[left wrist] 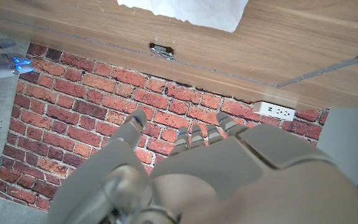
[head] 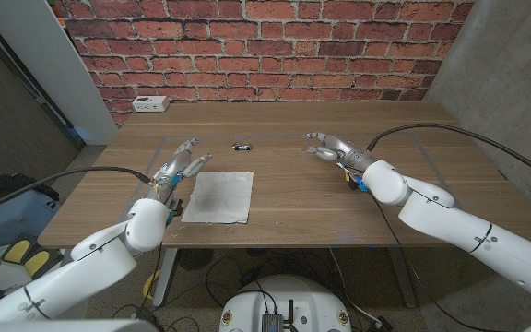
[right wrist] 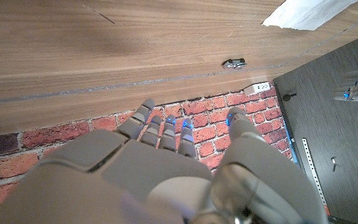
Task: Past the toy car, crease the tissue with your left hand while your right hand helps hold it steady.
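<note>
Two hands we see released: left hand just left of the tissue; right hand just right of the table's middle; toy car beyond the tissue on the tabletop.

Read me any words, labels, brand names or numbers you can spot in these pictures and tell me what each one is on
No text can be read in any view.
The toy car is too small to show any marking.
The white power strip at the table's far edge shows sockets, no legible label.
The tissue is plain.
The left hand and right hand show no readable marking.
</note>
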`<state>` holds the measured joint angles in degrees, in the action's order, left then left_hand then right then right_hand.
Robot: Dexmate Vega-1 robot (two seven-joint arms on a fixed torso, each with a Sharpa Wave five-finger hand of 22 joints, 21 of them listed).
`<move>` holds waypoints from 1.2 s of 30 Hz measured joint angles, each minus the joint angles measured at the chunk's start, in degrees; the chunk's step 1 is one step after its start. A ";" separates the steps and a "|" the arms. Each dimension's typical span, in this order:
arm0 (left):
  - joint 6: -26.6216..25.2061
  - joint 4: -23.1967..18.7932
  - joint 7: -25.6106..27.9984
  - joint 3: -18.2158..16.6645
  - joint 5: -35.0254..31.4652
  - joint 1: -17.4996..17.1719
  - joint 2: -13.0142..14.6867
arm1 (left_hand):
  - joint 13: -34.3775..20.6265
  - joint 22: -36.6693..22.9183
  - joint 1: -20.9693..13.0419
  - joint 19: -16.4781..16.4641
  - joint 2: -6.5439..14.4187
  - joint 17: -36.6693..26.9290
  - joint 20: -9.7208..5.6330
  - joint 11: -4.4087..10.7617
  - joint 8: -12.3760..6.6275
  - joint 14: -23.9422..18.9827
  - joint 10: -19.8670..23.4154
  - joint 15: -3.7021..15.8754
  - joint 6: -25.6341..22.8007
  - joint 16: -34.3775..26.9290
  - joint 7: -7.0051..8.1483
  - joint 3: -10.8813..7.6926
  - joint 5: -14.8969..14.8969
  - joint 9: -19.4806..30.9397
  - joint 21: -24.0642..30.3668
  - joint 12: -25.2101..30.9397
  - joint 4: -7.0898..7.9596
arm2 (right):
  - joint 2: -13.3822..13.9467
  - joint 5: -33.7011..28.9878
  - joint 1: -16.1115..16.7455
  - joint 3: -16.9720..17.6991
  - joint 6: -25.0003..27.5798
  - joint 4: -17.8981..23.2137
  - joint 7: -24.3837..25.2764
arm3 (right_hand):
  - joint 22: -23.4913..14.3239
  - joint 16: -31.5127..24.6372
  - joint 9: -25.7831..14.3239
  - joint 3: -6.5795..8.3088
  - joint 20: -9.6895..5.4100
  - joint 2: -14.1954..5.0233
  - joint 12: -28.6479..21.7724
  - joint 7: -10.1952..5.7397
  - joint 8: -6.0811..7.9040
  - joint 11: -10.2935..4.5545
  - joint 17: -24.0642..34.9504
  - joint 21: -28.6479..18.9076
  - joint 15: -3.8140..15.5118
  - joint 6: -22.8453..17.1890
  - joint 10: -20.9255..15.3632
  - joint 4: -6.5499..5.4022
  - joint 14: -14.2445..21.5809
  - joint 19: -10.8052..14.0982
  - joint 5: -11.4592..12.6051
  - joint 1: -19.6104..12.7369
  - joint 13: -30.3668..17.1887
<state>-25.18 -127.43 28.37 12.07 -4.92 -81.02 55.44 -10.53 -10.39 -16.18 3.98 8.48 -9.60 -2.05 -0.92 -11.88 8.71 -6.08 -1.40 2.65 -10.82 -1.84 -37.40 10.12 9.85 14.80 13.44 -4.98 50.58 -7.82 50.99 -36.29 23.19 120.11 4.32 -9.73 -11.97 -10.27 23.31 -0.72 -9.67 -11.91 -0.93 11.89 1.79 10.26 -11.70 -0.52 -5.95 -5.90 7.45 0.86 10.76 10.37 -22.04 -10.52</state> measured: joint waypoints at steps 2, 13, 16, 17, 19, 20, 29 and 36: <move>-0.59 -0.68 0.00 -0.32 -0.40 -0.55 0.33 | 0.00 0.00 -0.52 -0.52 -0.08 0.00 0.08 -0.08 0.00 -0.43 0.52 0.41 -0.46 0.00 -0.09 0.13 0.00 0.00 0.00 0.00 -0.21 | 0.01 -0.73 0.01 -0.31 0.26 0.57 -0.22 | 0.00 0.00 0.00 0.00 0.01 0.32 0.00 0.32 0.00 -0.05 0.00 0.00 -0.08 -0.32 -0.04 0.00 0.09 0.01 0.00 -0.34 0.00; -4.11 -3.33 -0.83 -2.73 -3.03 -4.08 1.92 | 0.00 -0.01 -1.05 -1.01 -0.15 -0.01 0.00 0.09 0.00 -0.84 1.12 0.80 -1.13 0.00 0.50 0.12 0.00 0.00 0.00 0.00 -0.95 | -0.25 -5.34 0.56 -2.06 1.71 3.24 -1.28 | 0.00 0.00 0.00 0.24 0.01 -0.18 0.00 -0.09 0.00 -0.13 0.00 0.00 0.22 -0.71 -0.13 0.24 0.39 0.00 0.00 -0.95 0.00; -4.58 -3.76 -1.21 -3.34 -3.58 -4.93 2.31 | 0.00 -0.01 -1.28 -1.23 -0.38 -0.01 0.18 0.29 0.00 -1.41 1.56 1.06 -1.12 0.00 0.50 0.29 0.00 0.00 0.00 0.00 -1.12 | -0.47 -6.62 0.76 -2.56 2.14 3.87 -1.53 | 0.00 0.00 0.01 0.24 -0.20 0.01 0.00 -0.09 0.00 -0.36 0.00 0.00 0.22 -0.71 -0.35 0.24 0.39 0.48 0.00 -1.22 -0.14; -4.77 -3.90 -1.32 -3.54 -3.76 -5.24 2.45 | 0.00 -0.01 -1.28 -1.42 -0.38 -0.01 0.00 0.31 0.00 -1.60 1.75 0.87 -1.28 0.00 0.60 0.43 0.00 0.01 0.00 0.00 -1.31 | -0.54 -7.14 0.82 -2.72 2.33 4.04 -1.66 | 0.00 0.00 0.00 0.24 -0.18 0.01 0.00 -0.12 0.00 -0.36 0.00 0.01 0.35 -0.74 -0.35 0.24 0.53 0.63 0.00 -1.22 -0.25; -5.06 -3.94 -1.52 -3.60 -4.06 -5.32 2.49 | 0.00 -0.01 -1.46 -1.43 -0.56 -0.01 0.01 0.42 0.00 -1.99 2.26 1.09 -1.73 0.00 0.50 0.29 0.00 0.01 0.00 0.41 -1.59 | -0.68 -7.22 0.90 -2.99 2.35 4.26 -1.67 | 0.00 0.00 0.01 0.30 -0.09 0.02 0.00 -0.41 0.00 -0.36 0.00 0.01 0.23 -1.03 -0.35 0.29 0.99 0.72 0.00 -1.22 -0.30; -5.29 -4.10 -1.68 -3.81 -4.34 -5.66 2.66 | 0.00 -0.01 -1.72 -1.63 -0.53 -0.01 0.21 0.33 0.00 -2.16 2.35 0.91 -1.88 0.00 0.64 0.45 0.00 0.01 0.00 0.43 -1.75 | -0.83 -7.82 0.95 -3.19 2.57 4.45 -1.79 | 0.00 0.00 0.00 0.43 -0.09 0.09 0.00 -0.41 0.00 -0.36 0.00 0.01 0.22 -1.03 -0.35 0.42 1.00 0.71 0.00 -1.30 -0.30; -6.74 -4.63 -3.10 -4.61 -6.18 -6.71 3.30 | 0.00 -0.01 -2.56 -2.35 -0.61 -0.02 0.30 0.72 0.00 -3.21 3.18 1.09 -2.45 0.00 1.22 0.52 0.00 0.01 0.00 0.43 -2.49 | -2.01 -9.55 1.02 -4.92 3.16 5.51 -2.36 | 0.00 0.00 0.01 0.48 -0.09 -0.22 0.00 -0.40 0.00 -0.68 0.00 0.01 0.22 -1.02 -0.68 0.47 0.99 0.71 0.00 -1.59 -0.29; -7.58 -4.89 -3.95 -5.09 -7.28 -7.47 3.84 | 0.00 -0.01 -3.45 -2.52 -0.60 -0.02 0.46 0.61 0.00 -4.06 4.10 1.11 -2.82 0.00 1.46 0.46 0.00 0.01 0.00 0.43 -3.17 | -2.94 -12.18 0.99 -6.27 3.74 5.80 -3.36 | 0.00 0.00 0.01 0.59 0.23 -0.15 0.00 -0.37 0.00 -0.62 0.00 0.01 0.31 -1.68 -1.25 0.56 1.53 1.02 0.00 -2.12 -0.29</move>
<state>-32.76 -132.32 24.42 6.99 -12.20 -88.50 59.28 -10.53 -10.41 -19.63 1.47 7.88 -9.62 -1.59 -0.31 -11.88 4.65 -1.98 -0.28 -0.17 -10.82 -0.37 -36.94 10.12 9.87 14.80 13.87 -8.15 47.63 -20.00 51.98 -42.55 26.93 125.91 0.96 -9.73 -11.97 -10.26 23.90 -0.49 -9.81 -11.91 -1.30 11.89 1.17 10.26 -11.70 -0.21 -7.63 -7.15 8.01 2.38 11.79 10.38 -24.17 -10.81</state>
